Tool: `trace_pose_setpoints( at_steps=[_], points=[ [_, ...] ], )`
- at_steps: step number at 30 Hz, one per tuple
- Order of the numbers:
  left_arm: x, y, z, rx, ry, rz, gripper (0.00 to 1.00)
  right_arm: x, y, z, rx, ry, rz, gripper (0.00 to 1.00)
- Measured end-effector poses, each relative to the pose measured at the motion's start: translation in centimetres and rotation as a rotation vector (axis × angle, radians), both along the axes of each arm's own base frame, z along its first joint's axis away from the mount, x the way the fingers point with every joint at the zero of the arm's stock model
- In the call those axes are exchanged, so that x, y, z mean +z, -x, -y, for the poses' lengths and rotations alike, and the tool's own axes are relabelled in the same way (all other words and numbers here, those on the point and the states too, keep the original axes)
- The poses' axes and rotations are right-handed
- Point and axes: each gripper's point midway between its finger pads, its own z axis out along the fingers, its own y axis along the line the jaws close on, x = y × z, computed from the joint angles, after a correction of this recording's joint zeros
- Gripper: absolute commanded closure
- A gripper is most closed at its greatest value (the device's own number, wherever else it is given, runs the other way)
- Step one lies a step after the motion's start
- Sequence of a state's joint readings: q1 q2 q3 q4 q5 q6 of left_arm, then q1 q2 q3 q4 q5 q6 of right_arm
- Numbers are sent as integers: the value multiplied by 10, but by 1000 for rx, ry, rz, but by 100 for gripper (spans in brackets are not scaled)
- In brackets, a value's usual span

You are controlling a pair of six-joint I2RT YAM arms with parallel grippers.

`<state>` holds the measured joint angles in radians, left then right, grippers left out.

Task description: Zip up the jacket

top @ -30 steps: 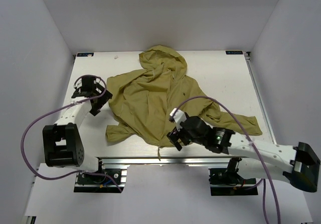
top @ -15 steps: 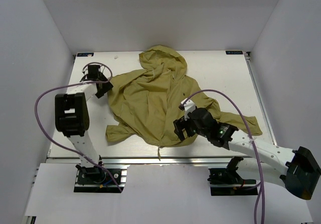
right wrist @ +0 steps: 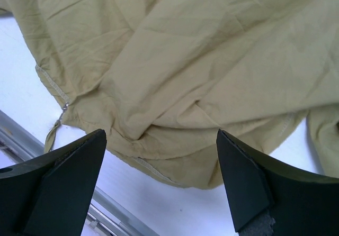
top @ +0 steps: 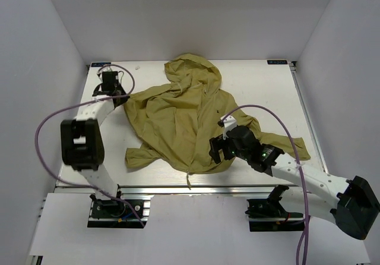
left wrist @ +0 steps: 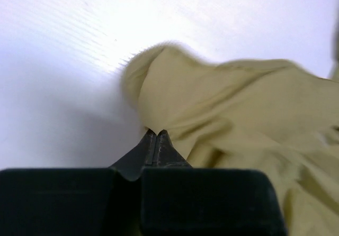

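- Olive jacket [top: 184,116] lies crumpled on the bench [top: 267,81]; left claw [left wrist: 155,136] clenched at its far left corner, hold on cloth unclear; a tug may slip.
- Over the hem [right wrist: 159,170], right claw [right wrist: 160,141] gapes wide; may grab cloth, not zipper [right wrist: 64,107].

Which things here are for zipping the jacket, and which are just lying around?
For the job: the jacket; left gripper, shut at its edge; right gripper, open above its hem.
Just there: the table; small white speck near its far edge; metal front rail.
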<state>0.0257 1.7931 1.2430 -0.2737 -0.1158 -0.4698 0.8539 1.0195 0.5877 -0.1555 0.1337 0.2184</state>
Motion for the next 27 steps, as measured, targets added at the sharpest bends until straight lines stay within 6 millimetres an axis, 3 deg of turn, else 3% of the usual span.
trace_pose_setpoints(
  at_steps=[2, 3, 5, 7, 9, 10, 14, 15, 17, 20, 22, 24, 27],
  points=[
    [43, 12, 12, -1, -86, 84, 100, -2, 0, 6, -30, -10, -10, 11],
    [67, 18, 30, -25, -117, 138, 100, -2, 0, 9, -48, -16, -15, 11],
    [107, 35, 79, -103, -143, 229, 100, -2, -1, 14, -77, -20, -22, 11],
    [126, 64, 137, -219, -135, 282, 100, 0, -1, 19, -104, -28, -25, 11],
    [118, 97, 178, -320, -136, 256, 100, 2, -2, 23, -135, -36, -27, 11],
    [107, 113, 189, -353, -148, 220, 100, 3, -2, 26, -148, -41, -29, 11],
    [42, 180, 204, -442, -247, -19, 98, 1, -4, 39, -213, -55, -47, 11],
    [31, 197, 207, -470, -270, -68, 72, -1, -4, 42, -226, -56, -51, 11],
    [14, 230, 218, -548, -303, -145, 43, -7, -4, 47, -250, -55, -63, 11],
    [2, 283, 239, -690, -335, -227, 28, -16, -1, 53, -267, -45, -94, 11],
    [1, 303, 240, -728, -351, -268, 7, -18, 0, 53, -266, -42, -107, 11],
    [3, 310, 234, -710, -362, -295, 2, -20, 1, 52, -259, -44, -117, 11],
    [15, 306, 225, -651, -357, -276, 2, -21, 3, 50, -247, -47, -130, 11]
  ],
)
